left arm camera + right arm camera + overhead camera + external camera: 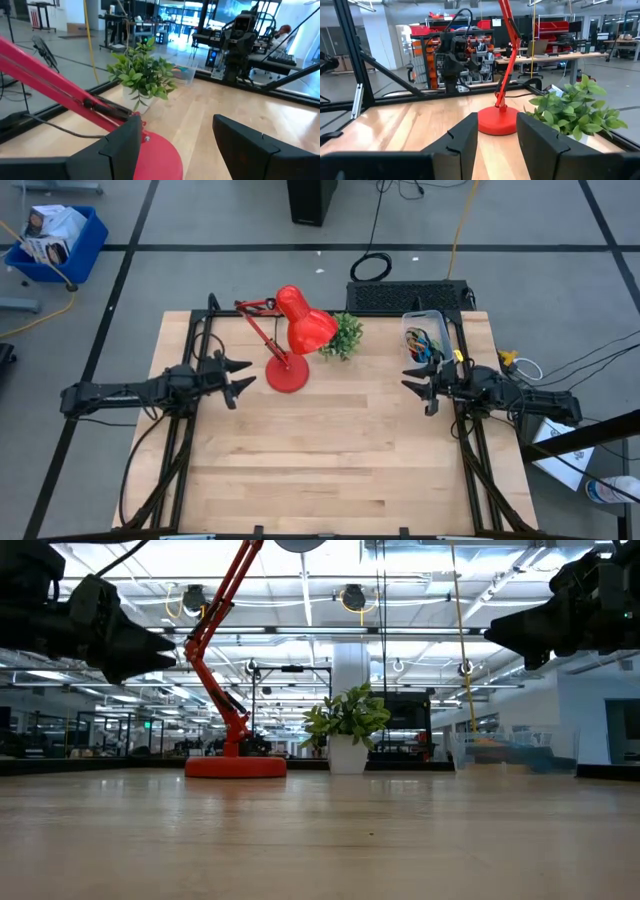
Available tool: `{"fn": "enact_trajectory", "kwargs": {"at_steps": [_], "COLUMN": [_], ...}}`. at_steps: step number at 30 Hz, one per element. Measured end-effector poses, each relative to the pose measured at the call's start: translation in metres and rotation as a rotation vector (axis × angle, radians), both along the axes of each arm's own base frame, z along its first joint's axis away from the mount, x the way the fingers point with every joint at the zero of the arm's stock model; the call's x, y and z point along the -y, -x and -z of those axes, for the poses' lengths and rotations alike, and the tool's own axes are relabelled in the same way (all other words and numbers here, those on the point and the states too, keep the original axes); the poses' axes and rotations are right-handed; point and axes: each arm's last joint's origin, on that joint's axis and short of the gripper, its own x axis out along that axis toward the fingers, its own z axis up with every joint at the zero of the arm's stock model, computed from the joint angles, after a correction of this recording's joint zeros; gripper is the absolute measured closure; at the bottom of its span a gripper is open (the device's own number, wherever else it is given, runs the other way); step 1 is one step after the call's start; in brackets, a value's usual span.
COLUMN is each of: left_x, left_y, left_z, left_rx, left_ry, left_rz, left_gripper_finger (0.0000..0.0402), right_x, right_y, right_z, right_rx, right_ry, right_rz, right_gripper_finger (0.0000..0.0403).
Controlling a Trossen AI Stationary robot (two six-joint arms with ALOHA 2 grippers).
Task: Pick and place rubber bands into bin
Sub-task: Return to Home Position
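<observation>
The bin (425,332), a small clear tub, stands at the table's far right and also shows in the low view (515,750). Rubber bands (424,342) in several colours lie inside it. No loose band shows on the table. My right gripper (409,379) hovers level just near of the bin, open, with nothing between its fingers (496,119). My left gripper (244,376) hovers level at the table's left, beside the red lamp's base, open and holding nothing (176,122). Both point toward the table's middle.
A red desk lamp (290,340) stands at the table's far middle on its round base (287,376). A small potted plant (345,335) stands right of it. The wooden table (330,460) stretches bare toward its near edge. A blue crate (58,240) sits on the floor.
</observation>
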Motion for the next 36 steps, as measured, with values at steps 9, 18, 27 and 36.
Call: {"fn": "enact_trajectory", "kwargs": {"at_steps": [9, 18, 27, 36], "left_x": [-0.0013, -0.0014, -0.0014, -0.0014], "left_y": [0.0004, 0.0005, 0.0005, 0.0005], "left_z": [0.0028, 0.0031, 0.0031, 0.0031], "left_rx": [-0.058, -0.11, -0.109, -0.11], "left_ry": [-0.078, -0.211, -0.209, -0.21], "left_rz": [-0.03, -0.026, -0.026, -0.026], "left_gripper_finger": [0.0149, 0.0149, 0.0149, 0.0149], "right_x": [0.0, 0.0001, 0.0001, 0.0001], "right_y": [0.0, 0.0, 0.0, 0.0], "right_z": [0.0, 0.0, 0.0001, 0.0001], "right_rx": [0.0, 0.0, 0.0, 0.0], "right_ry": [-0.001, -0.001, -0.001, -0.001], "right_rz": [0.001, 0.002, 0.003, 0.003], "right_gripper_finger": [0.0273, 0.0273, 0.0273, 0.0273]}}
